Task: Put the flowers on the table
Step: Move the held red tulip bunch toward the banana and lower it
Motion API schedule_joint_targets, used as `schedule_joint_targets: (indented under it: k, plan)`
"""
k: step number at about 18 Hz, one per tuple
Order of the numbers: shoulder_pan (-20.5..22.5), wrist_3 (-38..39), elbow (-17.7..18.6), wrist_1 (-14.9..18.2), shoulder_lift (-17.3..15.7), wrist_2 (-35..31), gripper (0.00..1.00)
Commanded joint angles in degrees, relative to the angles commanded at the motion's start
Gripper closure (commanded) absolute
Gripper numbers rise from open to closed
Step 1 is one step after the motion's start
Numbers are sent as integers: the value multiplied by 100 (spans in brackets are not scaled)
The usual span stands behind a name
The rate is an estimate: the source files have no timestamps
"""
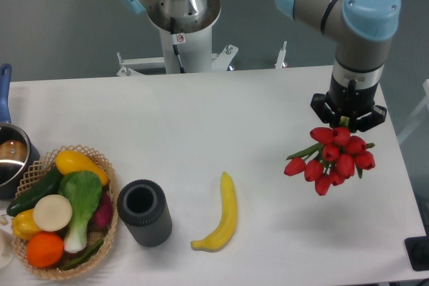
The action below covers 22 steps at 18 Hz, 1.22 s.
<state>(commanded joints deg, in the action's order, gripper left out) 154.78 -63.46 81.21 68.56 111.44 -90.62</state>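
The table (pixel 221 125) is a broad white matte slab running nearly edge to edge, backed by a plain grey wall, with the arm's pale base and metal mounting brackets standing at its far side. Over the right part of it the gripper (pixel 347 120) points straight down, its black fingers closed on the stems of the flowers (pixel 333 159) — the red buds hang in a cluster just beneath it, a green leaf poking out to the left, and whether the bunch touches the surface cannot be told. Well to the left, a yellow banana (pixel 223 216) lies near the front edge, just beside a dark grey cylindrical cup (pixel 143 211). A wicker basket (pixel 40 160) of vegetables and fruit sits at the front left corner — behind it, a metal pot (pixel 9 155) with a blue handle.
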Motion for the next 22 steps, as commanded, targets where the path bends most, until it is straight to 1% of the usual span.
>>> schedule_joint_targets:
  k: [3,6,8,10,12,13,14,15,17,19,20,21,22]
  plan:
    - [-18,0,131,-35,18,0,99]
    - [-27,18,149,0,27,53,97]
    - [-149,52,219,9,27,70,96]
    - [-211,61,499,0,27,79,96]
    - [-307,62,694,-9,18,53,96]
    - [-325,62,781,-9,9,53,93]
    - [-334,62,835,-18,9,70,89]
    - [-334,53,870,-26,27,70,82]
    - [-343,35,966,-53,36,53,63]
    - [-326,53,1072,-149,36,44,53]
    - [-317,44,1133,-245,10,44,35]
    - [-299,35,1230,-411,-17,44,0]
    - [-290,35,1309,-535,-43,44,0]
